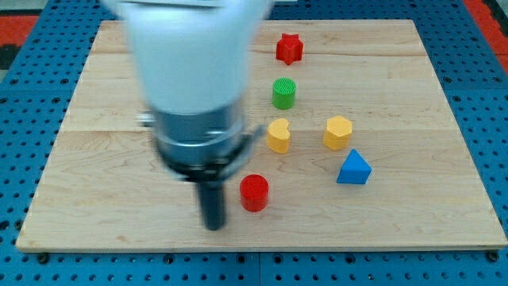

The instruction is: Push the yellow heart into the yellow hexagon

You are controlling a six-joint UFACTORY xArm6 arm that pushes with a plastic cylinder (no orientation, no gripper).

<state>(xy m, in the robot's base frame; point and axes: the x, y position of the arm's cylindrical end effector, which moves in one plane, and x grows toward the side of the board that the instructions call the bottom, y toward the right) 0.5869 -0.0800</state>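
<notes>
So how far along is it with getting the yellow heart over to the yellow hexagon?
Nothing looks done: the yellow heart sits apart from the yellow hexagon, to its left. In hand: my tip is low-left, beside the red cylinder. Left: reach the heart's left side and push rightward.

Wooden board (pixel 397 222) on a blue pegboard (pixel 24 40). My tip (pixel 212 226) rests near the view's bottom, just left of the red cylinder (pixel 254 193). The yellow heart (pixel 278 136) lies up and right of the tip, apart from the yellow hexagon (pixel 337 133) to its right. Green cylinder (pixel 284 94) above the heart; red star (pixel 290 49) near the top; blue triangular block (pixel 354 168) just below the hexagon.
</notes>
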